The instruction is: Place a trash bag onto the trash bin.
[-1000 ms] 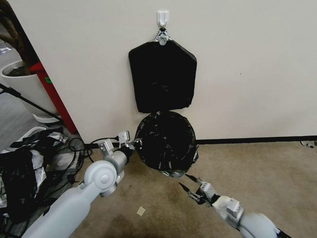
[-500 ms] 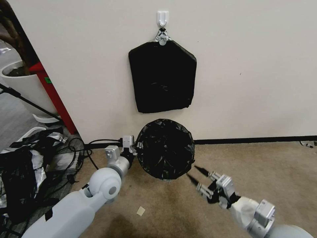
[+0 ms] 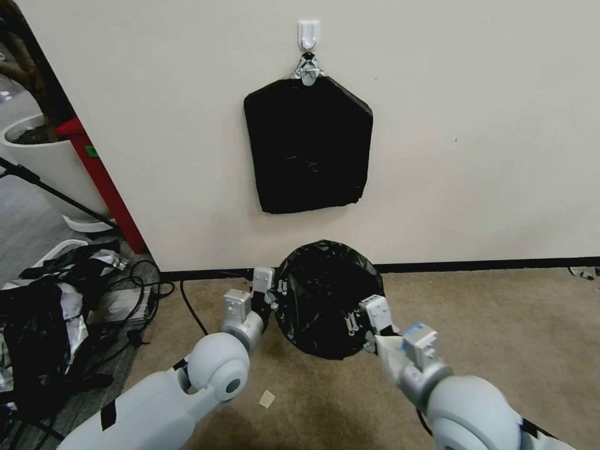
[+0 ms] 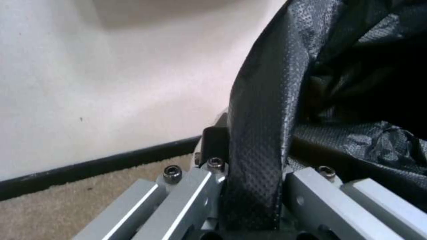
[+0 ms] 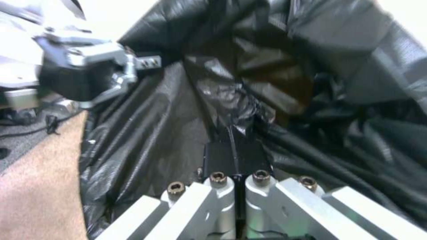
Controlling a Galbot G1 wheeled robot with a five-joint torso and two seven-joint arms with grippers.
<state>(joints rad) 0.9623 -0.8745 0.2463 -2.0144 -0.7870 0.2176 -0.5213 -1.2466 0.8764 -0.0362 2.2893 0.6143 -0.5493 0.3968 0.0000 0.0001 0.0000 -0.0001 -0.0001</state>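
The trash bag point(image 3: 325, 297) sits low against the wall, stretched open between the left gripper point(image 3: 270, 289) and the right gripper point(image 3: 362, 315), the left with fingers pinching its rim, the right with fingers closed inside its mouth. The thin film could tear or slip if they pull apart. A pad of bags point(image 3: 306, 147) hangs above; cables point(image 3: 147, 281) lie left.

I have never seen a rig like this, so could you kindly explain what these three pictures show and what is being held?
This is a two-armed robot. The head camera looks down at a carpeted floor by a wall. The other two pictures come from cameras on each wrist. The left gripper pinches the left edge of a black trash bag and the right gripper sits closed and empty inside it, holding its mouth spread open. A flat black pad of bags hangs from a wall hook above. The left wrist view shows the film clamped between its fingers.
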